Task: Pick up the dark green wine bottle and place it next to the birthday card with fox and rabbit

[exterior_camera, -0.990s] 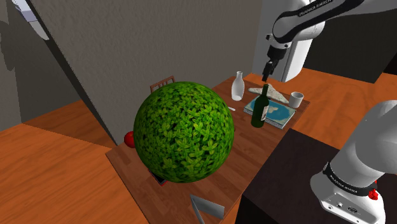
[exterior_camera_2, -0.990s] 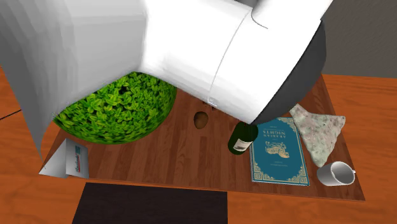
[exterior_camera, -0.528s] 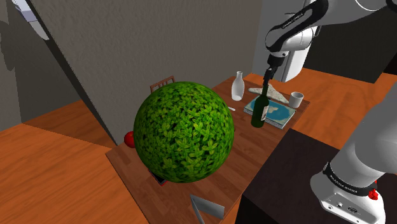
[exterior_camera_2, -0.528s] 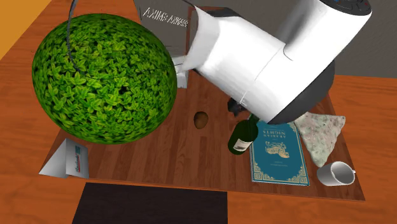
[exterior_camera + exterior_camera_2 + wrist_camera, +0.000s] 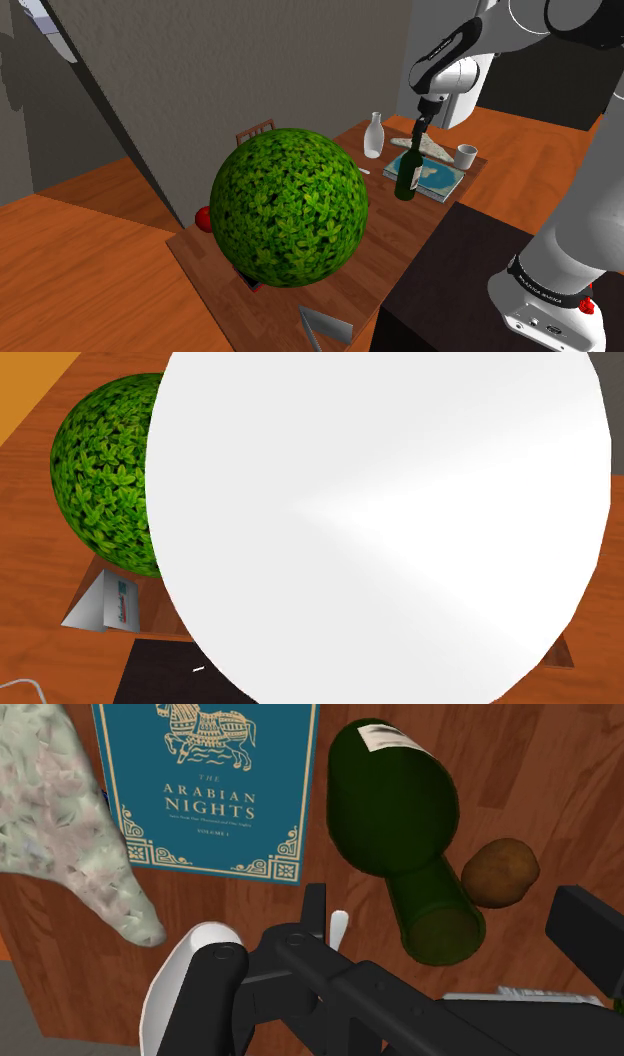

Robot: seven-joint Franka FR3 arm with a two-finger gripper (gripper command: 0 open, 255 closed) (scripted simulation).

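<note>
On the worktop [image 5: 395, 235], one dark green wine bottle [image 5: 407, 172] upright under the hand [image 5: 419, 127], fingers apart. Hidden in the second exterior view behind one white arm link [image 5: 380, 522]; one card [image 5: 103, 602] showing.

The arm [image 5: 585, 215] is glossy white, built of thick, rounded, tube-like links with dark joints between them. At 5 o'clock in the shoulder view, its lowest link wears a dark ring [image 5: 545, 285] printed with small white lettering, too small to read, and a small red knob [image 5: 588, 306] sits just beside that ring. Toward 1 o'clock, a second dark collar [image 5: 452, 42] also carries white lettering. The gripper [image 5: 420, 124] is slim and all black. In the wrist view its 2 fingers [image 5: 590, 929] are matte black and angular, with a white vase behind them at 7 o'clock. The second exterior view shows a smooth, unmarked white shell [image 5: 380, 522].
</note>
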